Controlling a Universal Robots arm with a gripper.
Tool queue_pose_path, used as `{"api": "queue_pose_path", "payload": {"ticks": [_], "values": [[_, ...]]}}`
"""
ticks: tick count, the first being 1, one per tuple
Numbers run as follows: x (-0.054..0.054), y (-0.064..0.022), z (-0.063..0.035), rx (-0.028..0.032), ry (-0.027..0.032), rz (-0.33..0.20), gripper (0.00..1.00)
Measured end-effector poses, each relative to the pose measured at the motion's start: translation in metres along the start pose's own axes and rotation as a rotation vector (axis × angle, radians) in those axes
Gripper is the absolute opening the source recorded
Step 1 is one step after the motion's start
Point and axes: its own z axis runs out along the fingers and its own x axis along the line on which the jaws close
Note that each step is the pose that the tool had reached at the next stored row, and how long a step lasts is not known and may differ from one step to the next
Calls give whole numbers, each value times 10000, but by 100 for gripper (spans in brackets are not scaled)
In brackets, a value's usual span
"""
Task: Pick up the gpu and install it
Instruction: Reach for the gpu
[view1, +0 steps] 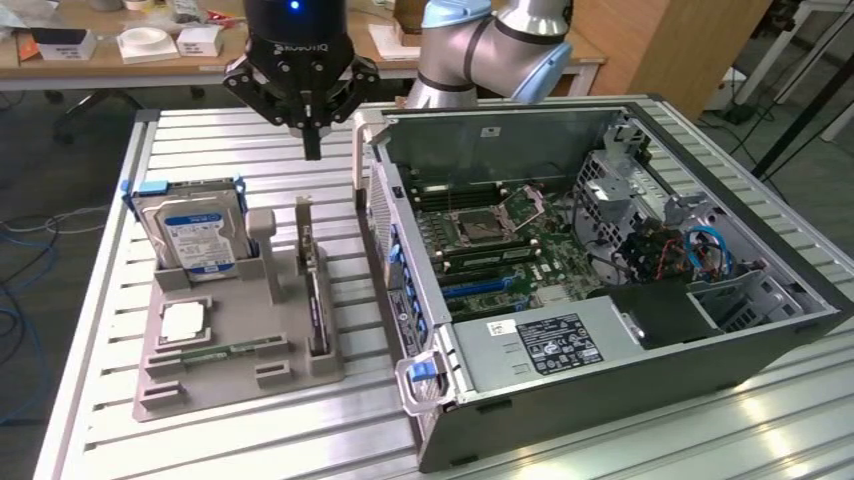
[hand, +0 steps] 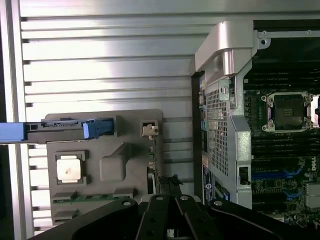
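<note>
The claw (view1: 312, 150) hangs over the surface (view1: 187, 150), fingers pinched together on nothing, up near the far end of the grey holder (view1: 234, 315). This reads as the approach step: the gpu (view1: 315, 300) is not yet gripped. It stands on edge in a holder slot, on the side next to the open computer case (view1: 601, 400), well apart from the hard drive (view1: 194, 235). It's thin and dark, with a silvery bracket at its far end. In the wrist view, the gpu (hand: 154, 165) is a slim edge-on strip ahead of the claw (hand: 170, 215). A grasp would call for spreading the fingers and straddling that narrow top edge squarely.
</note>
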Motion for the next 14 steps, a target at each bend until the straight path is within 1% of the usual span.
{"api": "queue_pose_path", "payload": {"ticks": [6, 14], "values": [[1, 0, 4, 2, 2, 0, 11], [2, -18, 123, 1, 0, -1, 11]]}}
